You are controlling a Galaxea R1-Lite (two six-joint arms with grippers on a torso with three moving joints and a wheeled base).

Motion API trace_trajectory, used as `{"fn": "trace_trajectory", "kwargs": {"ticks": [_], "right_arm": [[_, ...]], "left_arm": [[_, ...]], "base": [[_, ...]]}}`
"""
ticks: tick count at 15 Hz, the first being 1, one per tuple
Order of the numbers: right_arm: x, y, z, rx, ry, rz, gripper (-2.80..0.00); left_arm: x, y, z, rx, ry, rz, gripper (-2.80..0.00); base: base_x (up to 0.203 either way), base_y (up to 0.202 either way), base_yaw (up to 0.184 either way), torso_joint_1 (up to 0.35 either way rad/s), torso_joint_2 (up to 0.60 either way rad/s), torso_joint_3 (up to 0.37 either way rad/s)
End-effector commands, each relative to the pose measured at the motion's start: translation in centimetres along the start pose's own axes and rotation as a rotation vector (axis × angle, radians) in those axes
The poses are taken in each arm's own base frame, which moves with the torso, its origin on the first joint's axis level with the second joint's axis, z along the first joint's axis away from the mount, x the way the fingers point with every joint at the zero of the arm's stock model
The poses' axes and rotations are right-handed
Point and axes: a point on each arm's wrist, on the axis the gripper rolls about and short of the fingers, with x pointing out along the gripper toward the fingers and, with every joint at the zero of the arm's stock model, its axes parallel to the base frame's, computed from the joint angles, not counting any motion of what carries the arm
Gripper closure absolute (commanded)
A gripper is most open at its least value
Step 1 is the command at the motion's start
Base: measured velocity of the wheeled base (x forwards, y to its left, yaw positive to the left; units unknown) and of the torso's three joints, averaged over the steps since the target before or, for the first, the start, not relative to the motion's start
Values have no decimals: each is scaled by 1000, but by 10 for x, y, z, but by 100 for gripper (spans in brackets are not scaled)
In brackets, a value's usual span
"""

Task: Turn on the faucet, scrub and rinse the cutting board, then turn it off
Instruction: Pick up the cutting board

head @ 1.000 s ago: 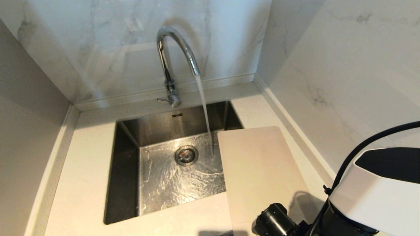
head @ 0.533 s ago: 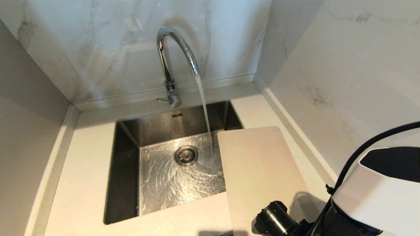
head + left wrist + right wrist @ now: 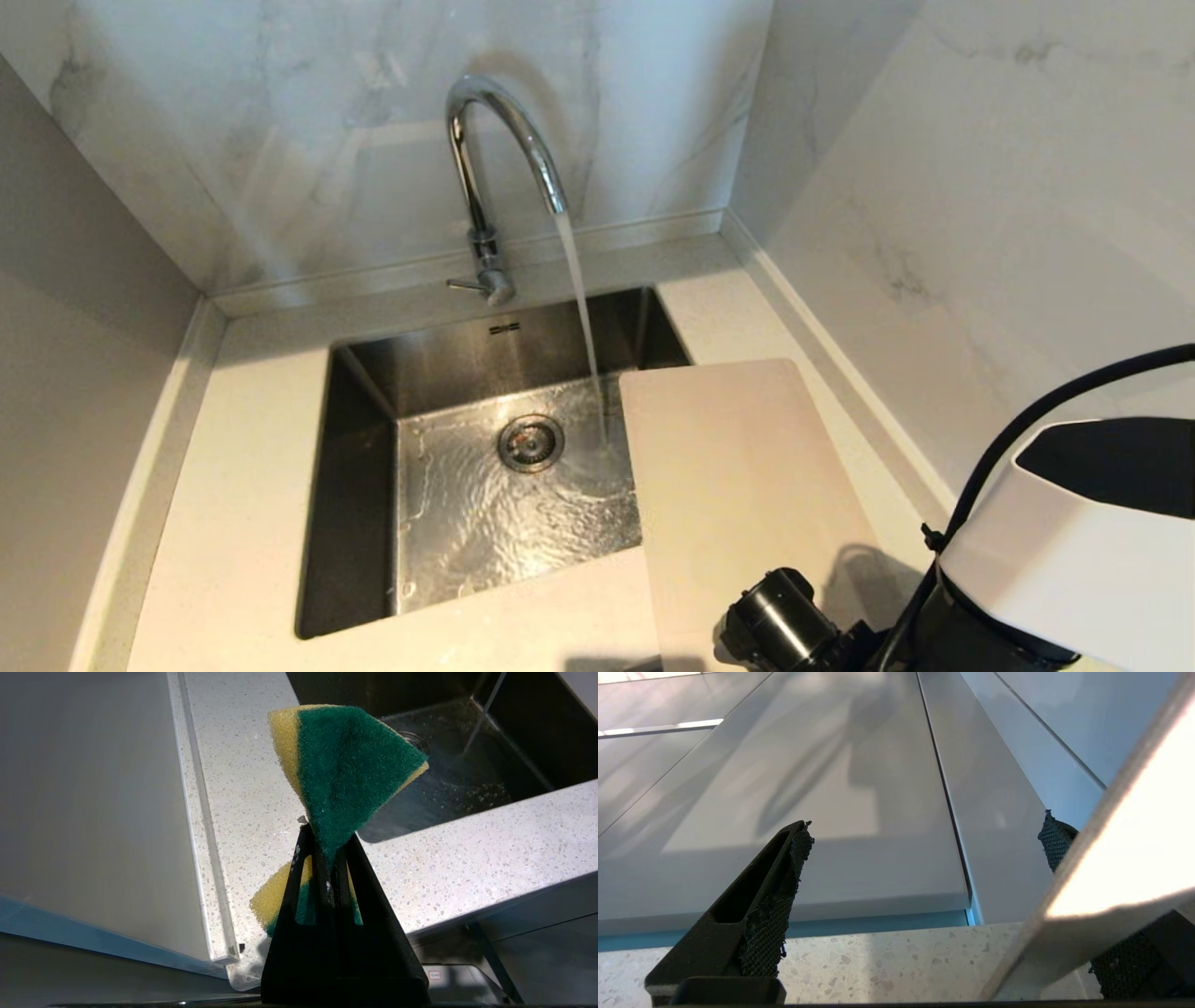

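The chrome faucet [image 3: 495, 140] is running, and its stream falls into the steel sink [image 3: 355, 485] just left of the cutting board. The cream-white cutting board [image 3: 738, 485] lies flat on the counter right of the sink, with its left edge over the basin. My right arm's wrist [image 3: 784, 625] is at the board's near end. In the right wrist view my right gripper [image 3: 924, 826] is open wide, and the board's edge [image 3: 1125, 872] crosses in front of one finger [image 3: 1057, 840]. My left gripper [image 3: 327, 849], outside the head view, is shut on a green-and-yellow sponge [image 3: 350, 765].
Marble walls close the corner behind the sink and to its right. A speckled countertop [image 3: 233, 523] runs along the sink's left and front. The faucet's thin lever [image 3: 464, 285] sticks out to the left at its base. Grey cabinet fronts [image 3: 831, 788] fill the right wrist view.
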Motion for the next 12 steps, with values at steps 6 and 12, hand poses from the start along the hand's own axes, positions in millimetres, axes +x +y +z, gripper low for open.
{"fn": "trace_trajectory", "kwargs": {"ticks": [6,12], "right_arm": [[0,3,-1,-9,2,8,-280],[3,9,3,-34,3,29,-280]], "left_arm": [[0,0,-1,-1,0,0,0],[0,0,-1,-1,1,0,0]], "base": [[0,0,0,0,0,0],[0,0,0,0,0,0]]}}
